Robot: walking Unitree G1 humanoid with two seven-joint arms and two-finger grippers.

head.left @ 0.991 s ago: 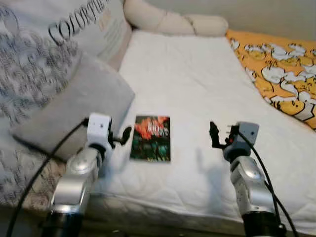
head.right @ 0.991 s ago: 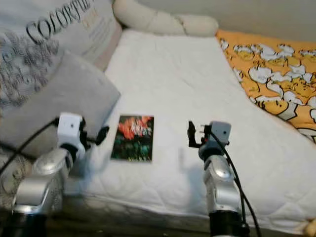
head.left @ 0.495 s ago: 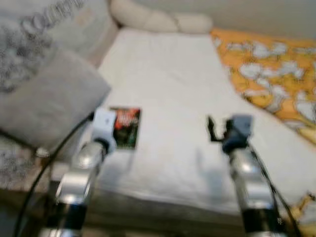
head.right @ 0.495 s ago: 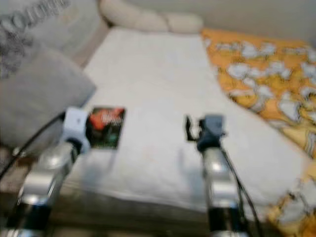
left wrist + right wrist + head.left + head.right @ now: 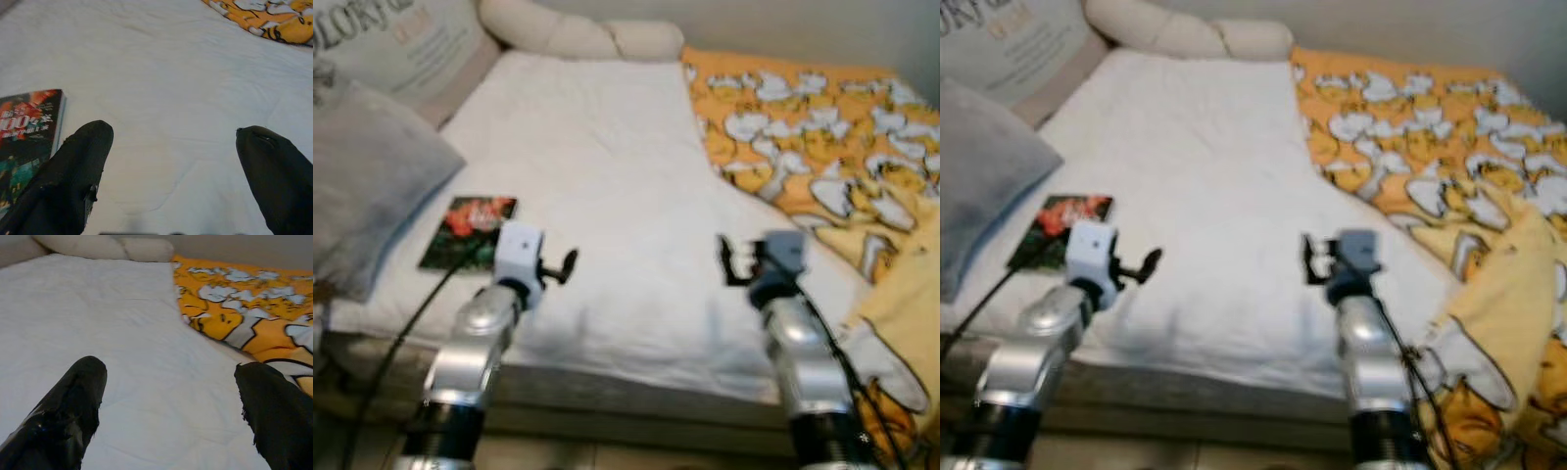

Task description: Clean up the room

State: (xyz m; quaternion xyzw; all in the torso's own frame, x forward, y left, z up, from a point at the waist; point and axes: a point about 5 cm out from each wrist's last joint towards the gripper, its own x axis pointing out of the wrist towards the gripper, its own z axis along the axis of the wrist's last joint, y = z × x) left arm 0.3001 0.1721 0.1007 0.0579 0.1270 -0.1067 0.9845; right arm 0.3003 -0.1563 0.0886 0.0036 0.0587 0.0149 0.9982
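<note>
Bed: a mattress under a white quilted cover, seen from its near edge, both arms reaching out over it.

Book: a thin book with a dark cover printed in red and green lies flat on the white cover near the bed's left side, close to the near edge. In the left wrist view the book lies just beside one finger.

Left gripper: the left gripper is held low over the mattress, just to the right of the book and not touching it. Its fingers stand wide apart, with only bare white cover between them.

Right gripper: the right gripper hovers over the white cover near the bed's right half, well apart from the book. Its fingers are likewise spread wide and hold nothing.

Blanket: an orange blanket patterned with white and yellow cartoon figures covers the right side of the bed and hangs bunched over the near right corner.

Pillows: a grey pillow lies at the left edge, just behind the book; a lettered cushion stands beyond it; a cream bolster lies along the far end.
</note>
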